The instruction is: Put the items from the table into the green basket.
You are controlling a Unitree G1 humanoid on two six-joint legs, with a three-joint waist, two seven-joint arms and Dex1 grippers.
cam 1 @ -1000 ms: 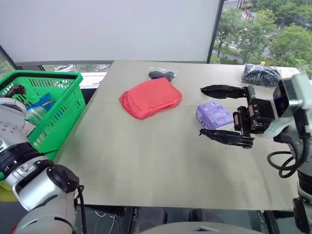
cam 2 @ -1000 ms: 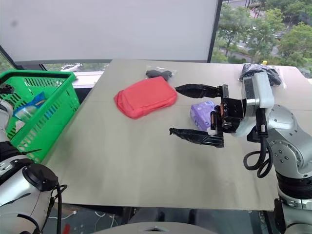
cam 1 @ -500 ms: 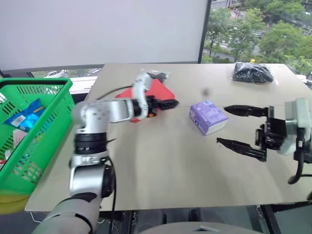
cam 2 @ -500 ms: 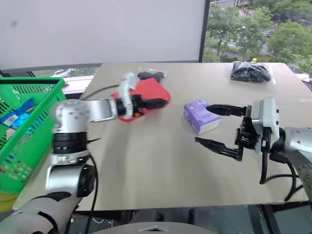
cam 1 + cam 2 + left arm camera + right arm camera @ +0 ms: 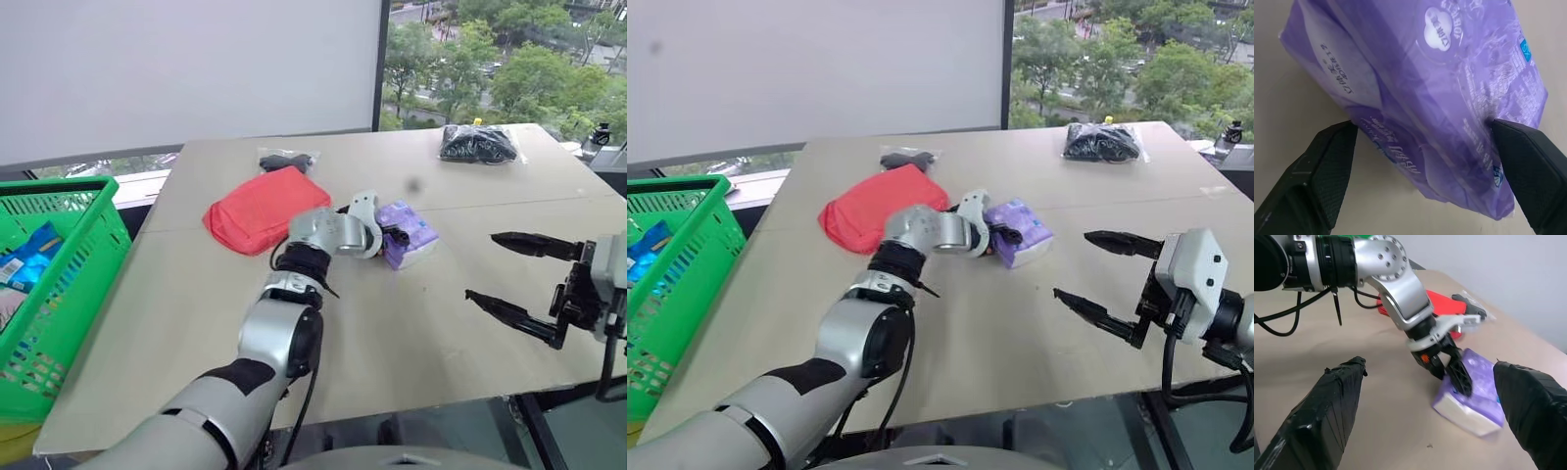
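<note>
Reaching across, left gripper [image 5: 392, 238] now straddles purple packet [image 5: 411, 233].

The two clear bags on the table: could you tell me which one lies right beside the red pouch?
The smaller clear bag, just behind the red pouch toward the window. The larger bag lies off by itself at the table's far right corner.

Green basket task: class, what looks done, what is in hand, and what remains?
Done: the green basket already holds some packets. In hand: the left gripper straddles the purple packet, not lifted. Left: red pouch and two clear bags.
</note>
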